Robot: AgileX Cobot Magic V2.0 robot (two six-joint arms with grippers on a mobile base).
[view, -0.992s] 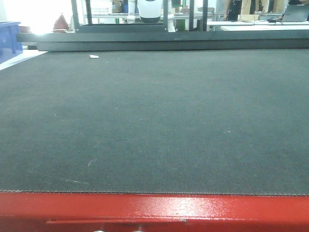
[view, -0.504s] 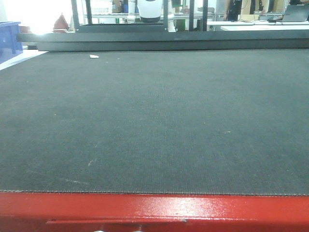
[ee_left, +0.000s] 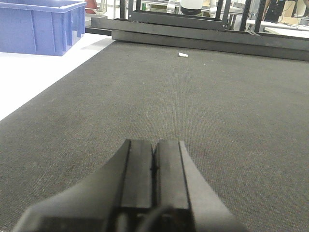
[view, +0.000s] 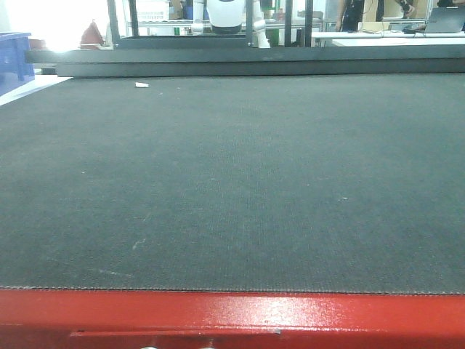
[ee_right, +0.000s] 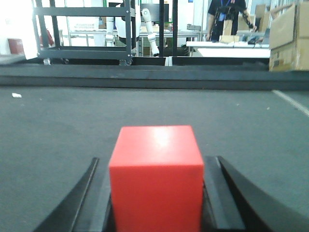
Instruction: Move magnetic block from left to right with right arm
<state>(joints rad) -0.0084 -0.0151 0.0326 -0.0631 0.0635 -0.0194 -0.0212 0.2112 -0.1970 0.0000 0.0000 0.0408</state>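
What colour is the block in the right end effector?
Plain bright red; the magnetic block shows best in the right wrist view.

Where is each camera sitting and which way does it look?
Front camera: low behind the red edge, facing across the dark mat toward the far racks; no robot part shows.
Left wrist camera: rides behind the left claw, facing forward along the mat; the claw, shut, shows below.
Right wrist camera: rides behind the right claw, facing forward; the claw grips the magnetic block.
Shared: all three see the white scrap on the mat; front and left wrist also see the blue bin.
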